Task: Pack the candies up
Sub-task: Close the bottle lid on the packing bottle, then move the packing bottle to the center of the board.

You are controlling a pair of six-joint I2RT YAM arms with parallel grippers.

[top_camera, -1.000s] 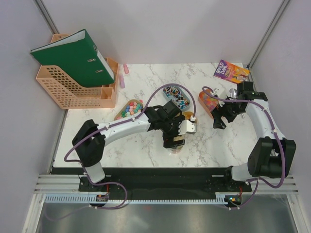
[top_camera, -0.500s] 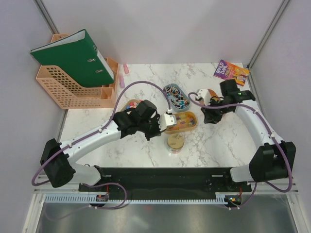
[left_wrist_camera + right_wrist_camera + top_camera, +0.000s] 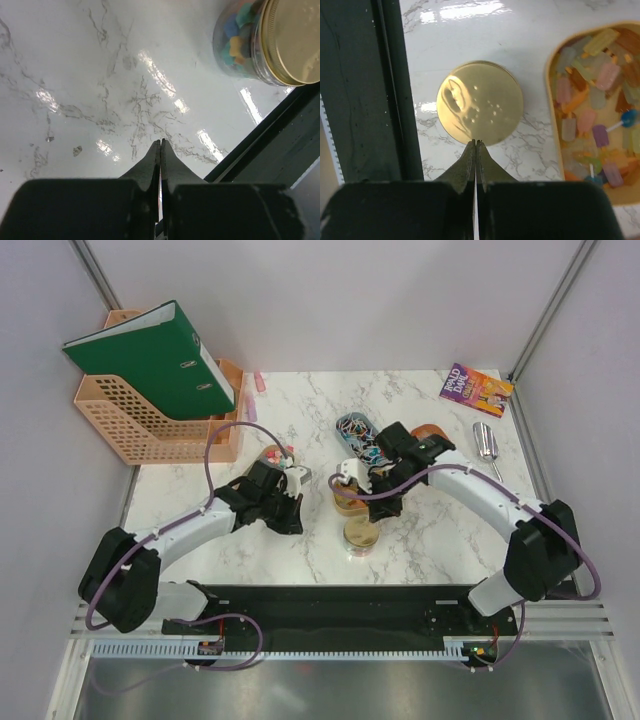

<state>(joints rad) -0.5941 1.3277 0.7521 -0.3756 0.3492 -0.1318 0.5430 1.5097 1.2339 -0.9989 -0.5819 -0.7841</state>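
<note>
A glass jar of mixed-colour candies [image 3: 234, 40] stands near the table's front edge under a round gold lid [image 3: 480, 102], the same lid [image 3: 361, 534] in the top view. An oval yellow tray [image 3: 551, 75] holds more candies [image 3: 600, 100], ice-lolly shaped and pastel. My right gripper [image 3: 476, 142] is shut and empty, hovering at the lid's near rim; in the top view the right gripper [image 3: 372, 506] covers part of that tray. My left gripper [image 3: 161, 142] is shut on nothing above bare marble, left of the jar; from above the left gripper [image 3: 292, 519] sits mid-table.
A tray of pink sweets [image 3: 272, 454] lies behind the left arm. A blue tray of clips [image 3: 355, 428], an orange tray [image 3: 432, 432], a silver scoop [image 3: 486, 444] and a book [image 3: 475, 388] lie at the back right. A green binder [image 3: 150, 355] rests in an orange file rack [image 3: 150, 430].
Both grippers went from open to shut. The left arm drew back leftward from the jar. The right arm swung left from the back right to the tray beside the jar.
</note>
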